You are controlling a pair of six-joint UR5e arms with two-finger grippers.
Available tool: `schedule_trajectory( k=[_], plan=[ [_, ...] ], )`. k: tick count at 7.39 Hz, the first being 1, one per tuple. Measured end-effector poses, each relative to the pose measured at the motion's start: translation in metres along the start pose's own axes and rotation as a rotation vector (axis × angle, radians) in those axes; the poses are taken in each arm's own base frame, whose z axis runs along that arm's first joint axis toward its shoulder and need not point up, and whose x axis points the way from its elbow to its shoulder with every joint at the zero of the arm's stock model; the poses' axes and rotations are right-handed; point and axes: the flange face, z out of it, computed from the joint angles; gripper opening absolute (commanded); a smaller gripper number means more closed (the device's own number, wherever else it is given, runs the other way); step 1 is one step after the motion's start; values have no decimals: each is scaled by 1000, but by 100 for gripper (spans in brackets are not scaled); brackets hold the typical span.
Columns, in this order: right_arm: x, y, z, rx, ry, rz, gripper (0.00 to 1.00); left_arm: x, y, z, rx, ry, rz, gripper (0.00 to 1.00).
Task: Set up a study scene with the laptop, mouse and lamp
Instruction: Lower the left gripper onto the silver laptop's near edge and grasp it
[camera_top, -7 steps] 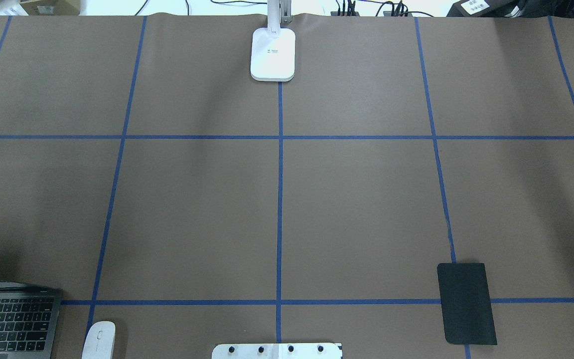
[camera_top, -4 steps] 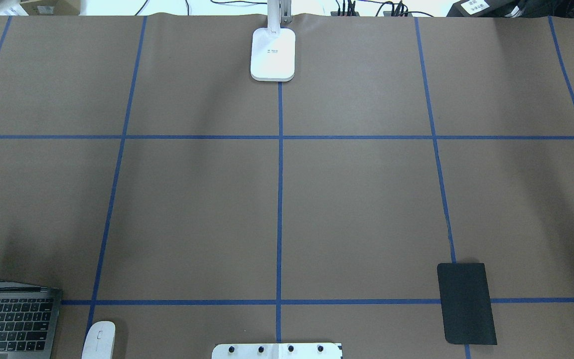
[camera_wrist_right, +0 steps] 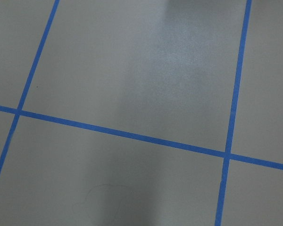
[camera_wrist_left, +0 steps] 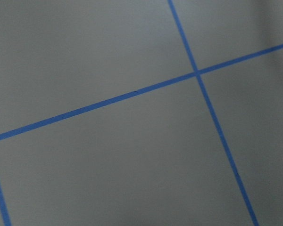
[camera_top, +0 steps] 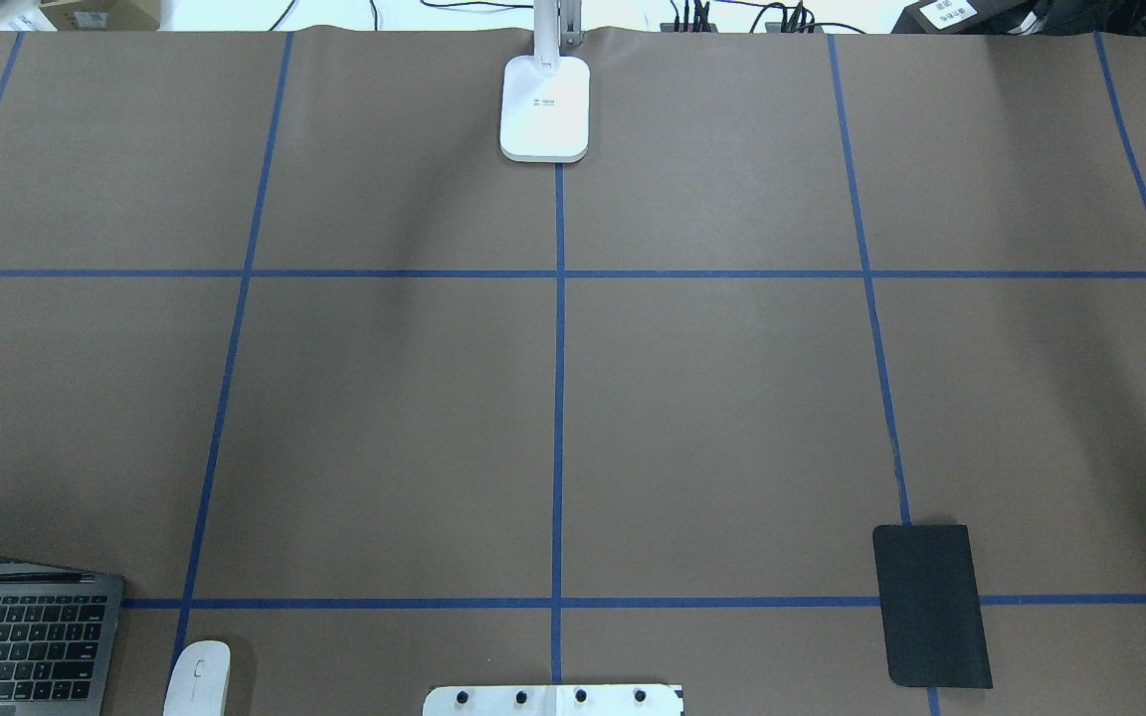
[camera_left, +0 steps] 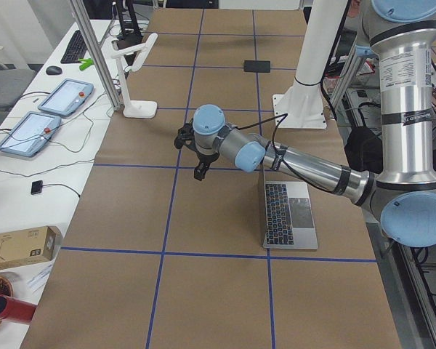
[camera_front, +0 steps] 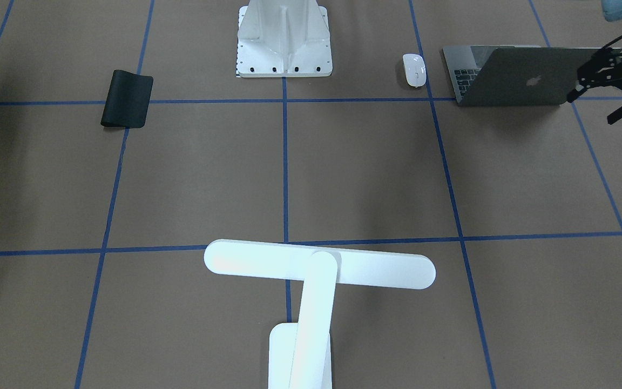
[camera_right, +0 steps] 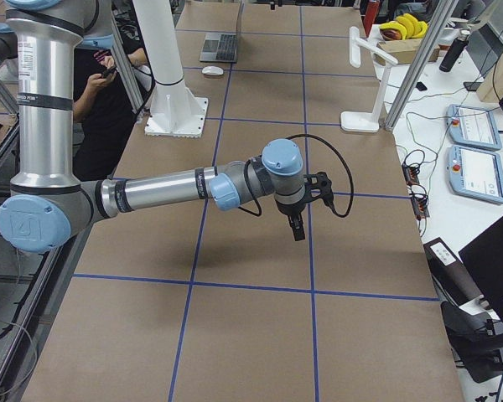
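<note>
From across the table, the laptop (camera_front: 521,81) is sitting open well to one side of the white mount (camera_front: 284,38), the mouse (camera_front: 414,70) lying between them, nearer the laptop. The left gripper (camera_front: 589,111) is hovering at the lid's edge farthest from the mount, fingers spread, gripping nothing. The lamp (camera_front: 319,270) is standing straight across from the mount, well apart; a black mat (camera_front: 126,99) is lying on the mount's other side. From overhead, the lamp's base is sitting on the centre tape line (camera_top: 559,398). From the right end, the right gripper (camera_right: 298,218) is hanging over bare paper (camera_right: 260,310), its fingers spread. Both wrist cameras are showing only taped brown paper.
</note>
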Motion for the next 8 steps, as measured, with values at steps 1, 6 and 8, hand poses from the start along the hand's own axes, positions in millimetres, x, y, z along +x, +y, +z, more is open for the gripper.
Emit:
schedule_trajectory(
  k=[1, 6, 8],
  plan=[
    [0, 0, 1, -2, 0, -1, 100, 28, 0, 7, -20, 40, 55, 100],
    [-1, 0, 4, -9, 0, -2, 100, 128, 13, 63, -104, 193, 396, 100],
    [-2, 1, 5, -12, -1, -3, 100, 121, 31, 73, -119, 183, 528, 100]
  ],
)
